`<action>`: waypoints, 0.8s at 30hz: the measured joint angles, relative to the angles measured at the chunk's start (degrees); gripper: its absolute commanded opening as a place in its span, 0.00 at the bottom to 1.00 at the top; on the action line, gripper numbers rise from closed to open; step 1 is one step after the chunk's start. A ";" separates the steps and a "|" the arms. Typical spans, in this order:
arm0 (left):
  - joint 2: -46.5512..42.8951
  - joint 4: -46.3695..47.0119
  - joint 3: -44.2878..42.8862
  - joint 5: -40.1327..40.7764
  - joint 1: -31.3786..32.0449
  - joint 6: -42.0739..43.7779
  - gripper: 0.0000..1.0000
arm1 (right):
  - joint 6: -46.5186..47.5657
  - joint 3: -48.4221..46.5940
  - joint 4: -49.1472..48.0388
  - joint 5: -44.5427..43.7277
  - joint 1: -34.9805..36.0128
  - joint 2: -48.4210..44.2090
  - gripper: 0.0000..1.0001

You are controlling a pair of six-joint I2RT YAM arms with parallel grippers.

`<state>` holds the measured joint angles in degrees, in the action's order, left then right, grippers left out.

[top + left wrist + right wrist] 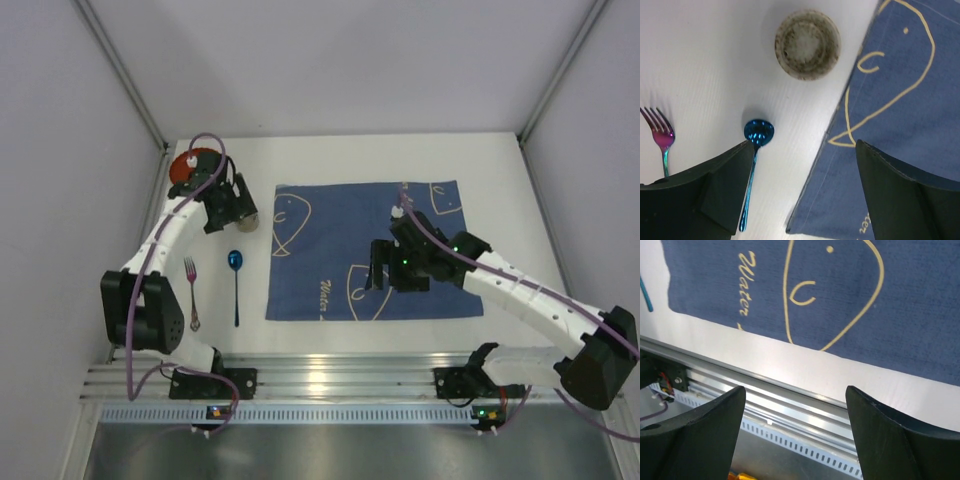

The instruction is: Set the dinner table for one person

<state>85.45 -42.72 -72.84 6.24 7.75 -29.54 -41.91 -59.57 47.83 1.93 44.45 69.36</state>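
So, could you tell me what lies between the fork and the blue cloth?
The blue spoon lies there, apart from both; the top external view shows it.

Site type: robot lab test cell, as I view it through my cameras. Evidence: plain white worktop (340, 160) boxed in by bare pale panels (350, 60) on aluminium posts (122, 75); ribbed metal rail (340, 385) along the near edge; left arm (170, 230) and right arm (520, 295) bolted there; purple cable (130, 330); blue cloth (330, 290), fork (192, 290) and spoon (236, 285) set out on the worktop.
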 measured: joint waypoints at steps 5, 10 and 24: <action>9.49 2.93 -5.05 -0.48 -4.22 1.16 0.66 | 0.68 4.96 1.27 0.50 -1.22 -4.61 0.80; 13.88 4.79 -6.62 -1.49 -6.16 2.27 0.50 | 3.52 5.20 1.68 0.52 -4.22 -5.75 0.80; 22.36 6.80 -7.02 -2.36 -6.75 2.47 0.47 | 12.57 2.03 5.38 1.60 -9.05 -1.05 0.79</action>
<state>107.81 -35.92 -79.85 3.88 0.99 -27.07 -29.34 -57.54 53.21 3.53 35.40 68.31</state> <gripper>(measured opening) 0.480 0.797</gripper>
